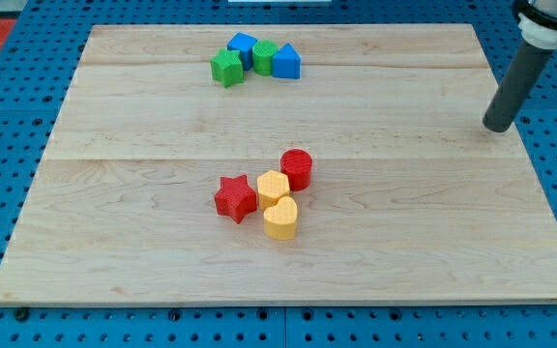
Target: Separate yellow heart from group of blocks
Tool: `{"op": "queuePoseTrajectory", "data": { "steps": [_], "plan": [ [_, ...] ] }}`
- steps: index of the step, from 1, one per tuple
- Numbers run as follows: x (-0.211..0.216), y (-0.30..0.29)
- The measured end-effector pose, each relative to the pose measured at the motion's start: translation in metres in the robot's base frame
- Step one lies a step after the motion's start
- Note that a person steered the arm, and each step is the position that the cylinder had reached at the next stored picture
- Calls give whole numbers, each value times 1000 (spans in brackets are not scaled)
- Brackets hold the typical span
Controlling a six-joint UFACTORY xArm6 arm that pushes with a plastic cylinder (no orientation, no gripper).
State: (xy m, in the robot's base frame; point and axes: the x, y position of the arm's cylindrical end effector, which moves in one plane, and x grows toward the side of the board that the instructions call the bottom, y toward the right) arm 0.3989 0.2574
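Observation:
The yellow heart (280, 218) lies near the board's middle, at the lower edge of a tight group. It touches a yellow hexagon (273, 187) just above it. A red star (235, 198) sits to the left of these, and a red cylinder (296, 168) to the upper right. My tip (497, 126) is far to the view's right, near the board's right edge, well apart from every block.
A second group sits at the view's top: a blue block (243, 46), a green star (226, 68), a green block (264, 57) and a blue block (286, 62). The wooden board (114, 222) rests on a blue perforated table.

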Motion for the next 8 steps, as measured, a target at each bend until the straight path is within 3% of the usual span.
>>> {"op": "queuePoseTrajectory", "data": {
  "steps": [1, 4, 6, 8],
  "plan": [
    [-13, -56],
    [-21, -106],
    [-20, -102],
    [1, -150]
  ]
}}
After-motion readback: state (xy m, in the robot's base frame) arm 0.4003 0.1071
